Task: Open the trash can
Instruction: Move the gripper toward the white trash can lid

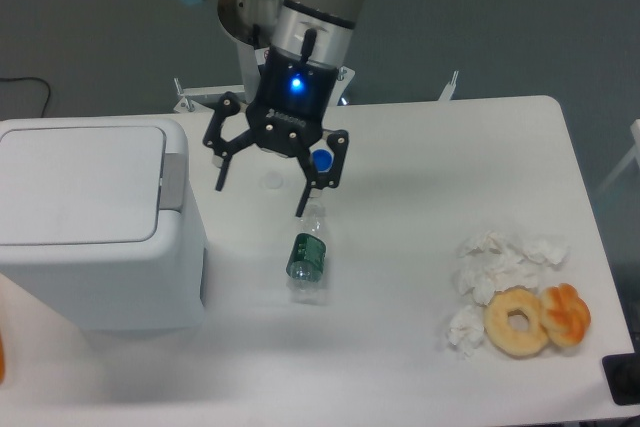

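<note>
The trash can [95, 227] is a large white boxy bin at the left of the table. Its flat lid [75, 182] lies shut, with a grey push tab [173, 177] on its right edge. My gripper [261, 197] is open and empty, fingers pointing down. It hangs above the table just right of the trash can, a short way from the push tab. It touches nothing.
A plastic bottle with a green label [306, 254] lies below the gripper. A blue bottle cap [322, 160] and a white cap [271, 181] lie near it. Crumpled tissues [497, 267], a doughnut [517, 321] and an orange pastry [566, 314] sit at the right.
</note>
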